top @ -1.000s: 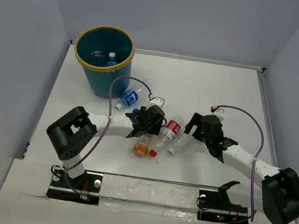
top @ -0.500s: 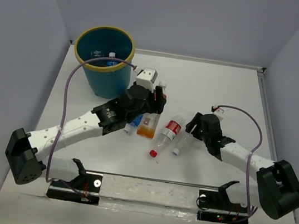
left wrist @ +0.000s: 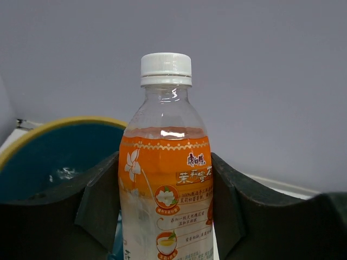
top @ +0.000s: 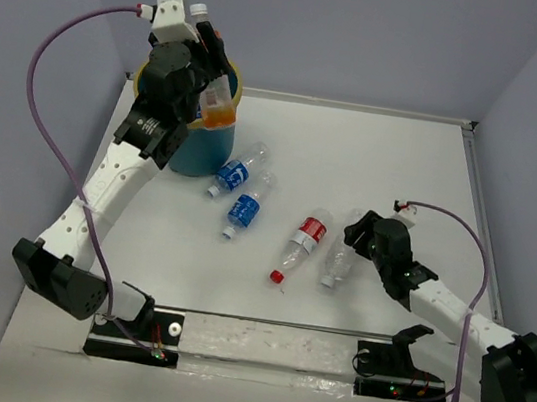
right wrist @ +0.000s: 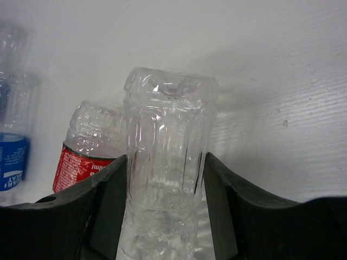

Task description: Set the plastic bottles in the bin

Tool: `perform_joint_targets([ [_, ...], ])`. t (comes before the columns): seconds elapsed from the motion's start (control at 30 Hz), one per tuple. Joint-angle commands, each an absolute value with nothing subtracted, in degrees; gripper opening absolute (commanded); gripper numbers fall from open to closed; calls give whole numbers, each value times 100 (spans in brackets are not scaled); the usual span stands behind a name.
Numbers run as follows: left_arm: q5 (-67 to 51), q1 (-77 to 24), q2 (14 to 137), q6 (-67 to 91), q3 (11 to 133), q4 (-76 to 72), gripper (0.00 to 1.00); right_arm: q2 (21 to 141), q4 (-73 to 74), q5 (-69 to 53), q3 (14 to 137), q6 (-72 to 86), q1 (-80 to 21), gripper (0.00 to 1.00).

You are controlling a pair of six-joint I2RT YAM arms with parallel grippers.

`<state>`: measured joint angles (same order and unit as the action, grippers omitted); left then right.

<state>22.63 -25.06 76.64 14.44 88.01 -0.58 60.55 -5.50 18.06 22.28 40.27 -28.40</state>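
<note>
My left gripper (top: 209, 56) is raised over the teal bin (top: 192, 154), shut on an orange-labelled bottle (top: 218, 108). In the left wrist view that white-capped bottle (left wrist: 165, 179) stands between the dark fingers (left wrist: 97, 200), with the bin's yellow rim (left wrist: 59, 125) behind it on the left. My right gripper (top: 351, 246) lies low on the table, shut on a clear bottle (top: 336, 262). The right wrist view shows this clear bottle (right wrist: 165, 162) squeezed between the jaws. A red-labelled bottle (top: 305, 235) lies just left of it.
Two blue-labelled bottles (top: 238, 169) (top: 245, 208) lie on the white table between the bin and the red-labelled bottle (right wrist: 81, 157). Grey walls close in the left, back and right sides. The left arm's purple cable loops high on the left.
The left arm has lifted the orange-labelled bottle off the table and swung it back and left over the bin. The right gripper has closed on the clear bottle.
</note>
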Motion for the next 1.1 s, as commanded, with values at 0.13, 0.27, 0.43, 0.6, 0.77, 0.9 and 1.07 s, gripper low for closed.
perform_joint_targets([
  [0.13,2566,-1231,8841,984,10204,-509,43,5423,-589,1864,2224,3867,-2795,45],
  [0.27,2750,-950,9184,879,10283,-852,43,5142,-563,1723,2197,3780,-2795,45],
  [0.43,2909,-800,9299,712,9845,-1449,43,4387,-326,1705,2311,3525,-2795,44],
  [0.6,2725,-800,9141,694,9009,-2162,60,4034,-185,1372,2636,3410,-2795,44],
  [0.77,2619,-800,8913,659,8710,-2206,89,4113,-263,1125,3146,3235,-2795,43],
  [0.9,2558,-800,8545,703,8570,-2171,98,4350,-465,1205,3717,2945,-2795,43],
  [1.07,1876,-809,7763,1352,8578,-1653,99,5000,-1220,546,4621,2892,-2795,43],
])
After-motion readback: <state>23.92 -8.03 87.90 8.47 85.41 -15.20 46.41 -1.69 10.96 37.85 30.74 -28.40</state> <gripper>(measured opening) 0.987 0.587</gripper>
